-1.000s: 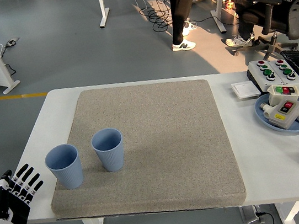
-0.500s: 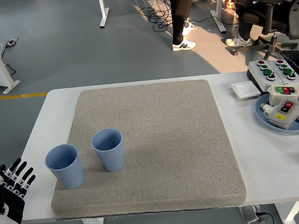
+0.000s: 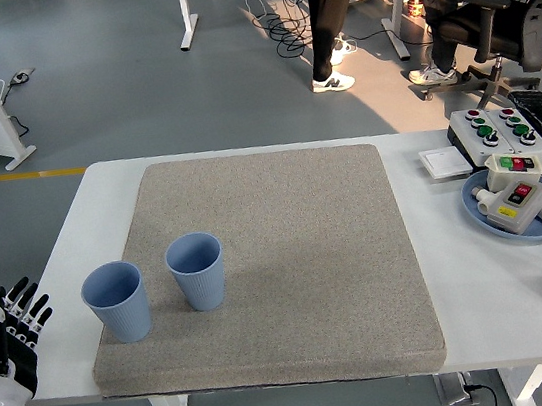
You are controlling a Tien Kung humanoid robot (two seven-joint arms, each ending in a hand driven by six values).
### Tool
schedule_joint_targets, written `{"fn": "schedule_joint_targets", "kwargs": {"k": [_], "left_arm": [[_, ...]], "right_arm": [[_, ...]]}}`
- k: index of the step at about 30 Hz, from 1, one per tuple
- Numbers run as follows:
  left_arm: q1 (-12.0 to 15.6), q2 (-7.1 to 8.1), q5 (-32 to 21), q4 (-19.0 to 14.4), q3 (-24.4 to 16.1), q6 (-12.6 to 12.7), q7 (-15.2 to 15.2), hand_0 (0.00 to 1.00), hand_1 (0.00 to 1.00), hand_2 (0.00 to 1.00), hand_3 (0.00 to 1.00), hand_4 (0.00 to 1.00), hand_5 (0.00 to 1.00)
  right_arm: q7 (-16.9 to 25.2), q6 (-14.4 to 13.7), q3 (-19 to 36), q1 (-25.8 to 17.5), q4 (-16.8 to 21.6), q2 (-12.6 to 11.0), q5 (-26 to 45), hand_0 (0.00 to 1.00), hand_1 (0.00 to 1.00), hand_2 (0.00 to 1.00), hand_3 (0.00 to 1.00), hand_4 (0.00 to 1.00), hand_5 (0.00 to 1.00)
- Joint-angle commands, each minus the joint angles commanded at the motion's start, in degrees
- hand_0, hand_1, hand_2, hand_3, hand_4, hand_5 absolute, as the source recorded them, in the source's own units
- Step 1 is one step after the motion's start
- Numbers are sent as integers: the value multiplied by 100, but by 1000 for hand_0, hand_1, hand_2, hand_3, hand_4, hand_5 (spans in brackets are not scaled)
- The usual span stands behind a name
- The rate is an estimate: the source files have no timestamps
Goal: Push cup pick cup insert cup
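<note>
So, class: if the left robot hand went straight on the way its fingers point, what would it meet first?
The left robot hand points up and slightly right, beside the table, so its way looks free; the nearer cup lies off to its right, though depth is unclear.

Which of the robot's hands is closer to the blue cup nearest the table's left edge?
Left. The left hand hangs off the table's left edge beside the left blue cup; the right hand is out of view.

Even, bright indoor light; a warm sunlit patch on the floor (image 3: 376, 87) at upper right; soft shadows under the cups (image 3: 196, 271); focus sharp throughout
</note>
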Motion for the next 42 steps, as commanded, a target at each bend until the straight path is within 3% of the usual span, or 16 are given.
{"fn": "schedule_joint_targets", "kwargs": {"k": [42], "left_arm": [[-21,-47,-54,5,75,27,-25,833,851,859,806,570,998]], "right_arm": [[-6,9,54,21,-6,-3,-60,523,544,623,568,119,450]]}}
